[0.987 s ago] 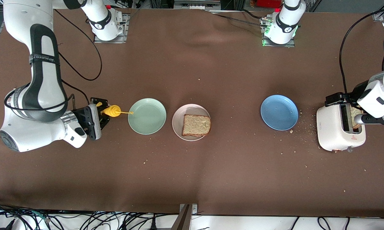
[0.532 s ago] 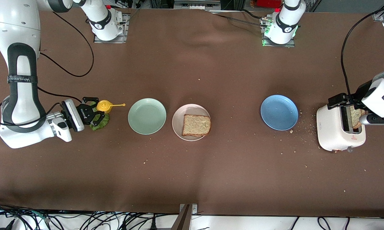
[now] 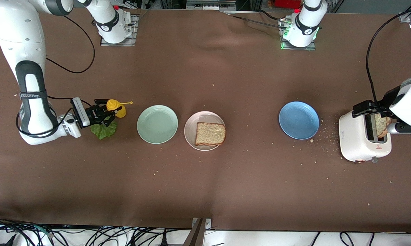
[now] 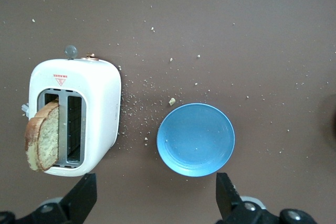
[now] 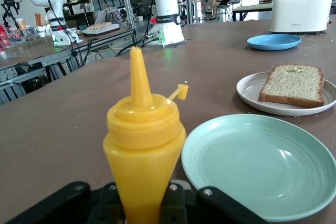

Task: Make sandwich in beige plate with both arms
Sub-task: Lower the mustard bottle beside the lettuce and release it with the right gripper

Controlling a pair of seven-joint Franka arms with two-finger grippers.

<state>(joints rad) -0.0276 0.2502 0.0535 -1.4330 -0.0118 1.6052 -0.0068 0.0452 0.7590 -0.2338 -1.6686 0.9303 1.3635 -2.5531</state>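
Observation:
The beige plate [image 3: 191, 127] [image 5: 251, 91] sits mid-table with one brown bread slice [image 3: 210, 134] [image 5: 293, 84] on it. A green lettuce leaf [image 3: 104, 130] lies on the cloth toward the right arm's end. Just over it, my right gripper [image 3: 107, 111] [image 5: 144, 209] is shut on a yellow squeeze bottle [image 3: 115, 107] [image 5: 143, 150], held upright. A second bread slice [image 3: 382, 124] [image 4: 42, 142] stands in the white toaster [image 3: 359, 140] [image 4: 100, 103]. My left gripper [image 3: 376, 111] [image 4: 155, 203] hangs open above the toaster, holding nothing.
A mint green plate [image 3: 157, 124] [image 5: 262, 166] lies bare between the lettuce and the beige plate. A blue plate [image 3: 299, 120] [image 4: 196, 139] lies bare between the beige plate and the toaster. Crumbs are scattered around the toaster.
The right arm has drawn the yellow bottle away from the mint green plate and turned it upright, uncovering the lettuce. The left gripper has shifted slightly above the toaster.

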